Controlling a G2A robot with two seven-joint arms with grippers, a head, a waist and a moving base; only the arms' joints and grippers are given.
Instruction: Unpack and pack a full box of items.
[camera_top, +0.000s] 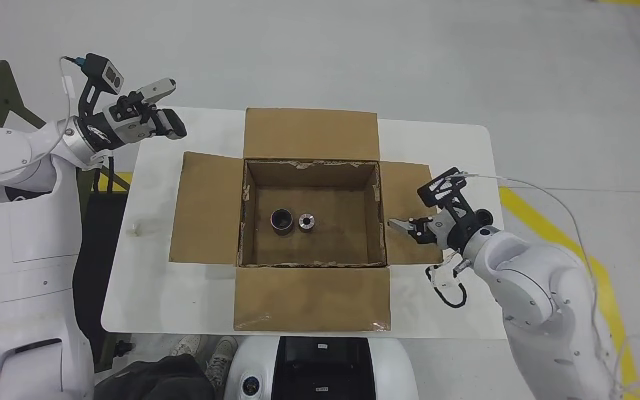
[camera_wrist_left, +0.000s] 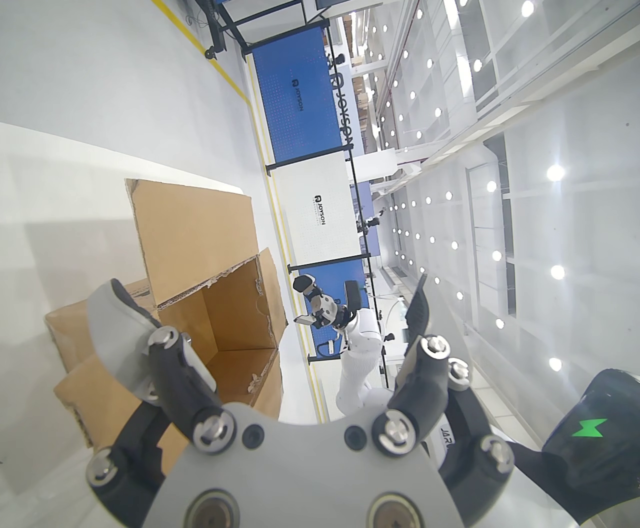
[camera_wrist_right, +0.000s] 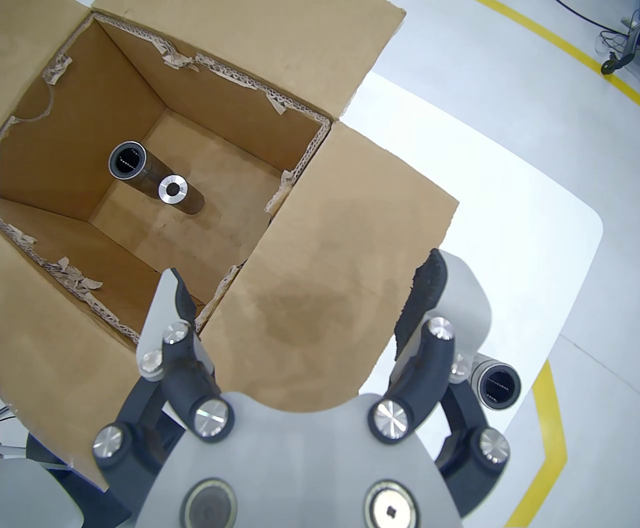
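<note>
Judging by how things lie, you are partway through packing. The brown cardboard box (camera_top: 310, 135) sits mid-table with all four flaps folded out. Two pieces stand upright on its floor, just beside each other: a dark steel cylinder with a wide black bore (camera_wrist_right: 127, 161) and a silvery metal cylinder with a small centre hole (camera_wrist_right: 172, 190).

Your right gripper (camera_wrist_right: 305, 272) hangs over the box's right flap (camera_top: 405, 195), fingers spread and holding nothing. Your left gripper (camera_top: 168, 115) is well apart from it, by the table's far left corner, likewise released and empty.

The next move, as I judge it, calls for the right gripper to go to the cylinder on the table beside it. It should close on that cylinder.

The right wrist view gives you what the top view hides beneath the wrist: a third steel cylinder with a black bore (camera_wrist_right: 495, 385), standing upright on the white table (camera_top: 450, 150) just beside the gripper. The left wrist view adds the box's depth, seen from the side.
</note>
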